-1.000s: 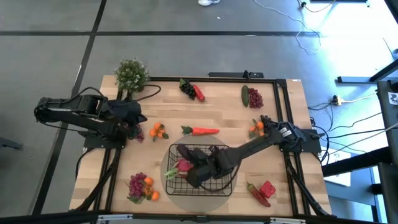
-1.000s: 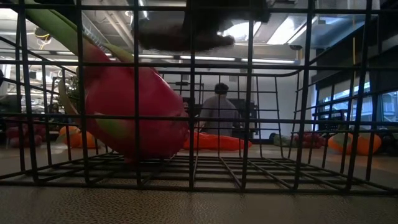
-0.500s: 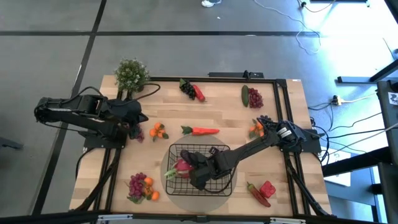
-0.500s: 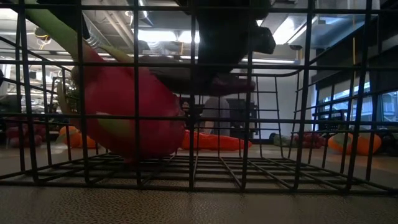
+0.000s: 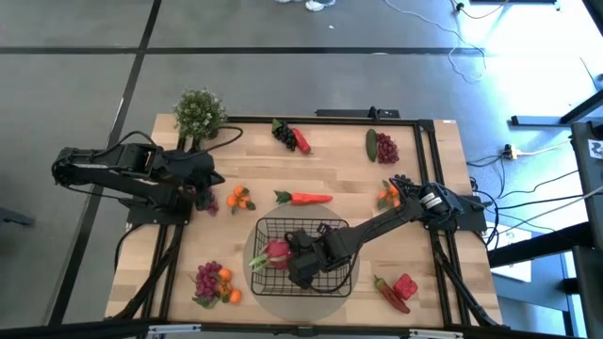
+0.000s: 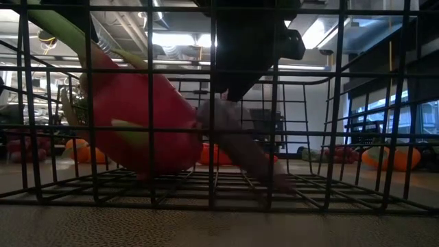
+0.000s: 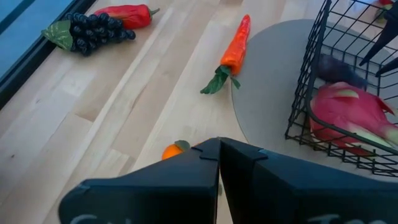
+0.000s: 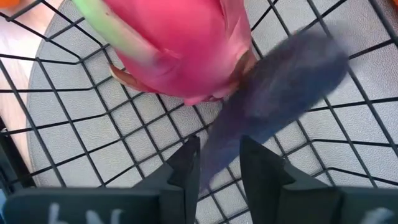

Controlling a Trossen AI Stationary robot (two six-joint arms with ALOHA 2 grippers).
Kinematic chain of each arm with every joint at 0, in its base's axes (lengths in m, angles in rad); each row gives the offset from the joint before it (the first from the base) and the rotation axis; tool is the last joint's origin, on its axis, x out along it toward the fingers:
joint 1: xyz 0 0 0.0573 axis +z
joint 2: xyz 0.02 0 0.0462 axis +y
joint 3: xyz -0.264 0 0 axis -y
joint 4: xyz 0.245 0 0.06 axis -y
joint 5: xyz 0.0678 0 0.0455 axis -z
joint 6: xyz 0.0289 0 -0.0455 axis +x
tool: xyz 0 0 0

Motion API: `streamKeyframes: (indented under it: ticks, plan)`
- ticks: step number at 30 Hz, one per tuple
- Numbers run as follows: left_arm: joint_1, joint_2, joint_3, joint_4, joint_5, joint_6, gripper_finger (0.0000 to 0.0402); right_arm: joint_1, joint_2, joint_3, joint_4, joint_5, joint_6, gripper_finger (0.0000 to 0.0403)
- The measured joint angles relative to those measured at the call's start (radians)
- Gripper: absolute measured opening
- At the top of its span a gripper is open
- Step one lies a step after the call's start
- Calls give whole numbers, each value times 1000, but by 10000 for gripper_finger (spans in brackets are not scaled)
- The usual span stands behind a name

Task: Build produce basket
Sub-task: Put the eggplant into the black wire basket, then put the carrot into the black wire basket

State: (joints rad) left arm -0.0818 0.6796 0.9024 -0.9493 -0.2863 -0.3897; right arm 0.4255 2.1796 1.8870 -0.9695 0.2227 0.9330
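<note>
1. Right wrist view: right gripper (image 8: 217, 163), fingers slightly parted, over the eggplant (image 8: 280, 93) lying beside the dragon fruit inside the basket (image 8: 74, 124).
2. We judge withdrawal could snag the basket's wire.
3. Left gripper (image 7: 219, 155) pressed together, waiting near an orange (image 7: 174, 150).

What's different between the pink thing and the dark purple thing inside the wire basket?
The pink dragon fruit is bright pink with green streaks and plump; the eggplant is dull dark purple and slimmer. The dragon fruit rests on the basket floor, while the eggplant leans tilted against it, blurred, just beyond the right gripper, whose fingers stand apart. Both are toy produce inside the basket.
</note>
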Motion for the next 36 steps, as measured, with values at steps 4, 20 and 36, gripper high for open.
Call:
streamKeyframes:
  ticks: [4,20,36]
  plan:
    - [0,0,0,0,0,0,0,-2,0,0,0,8,-3,98]
    - [0,0,0,0,-1,1,0,-23,-84,2,-15,17,-3,99]
    - [0,0,0,0,0,0,0,-117,-234,3,-22,82,-133,100]
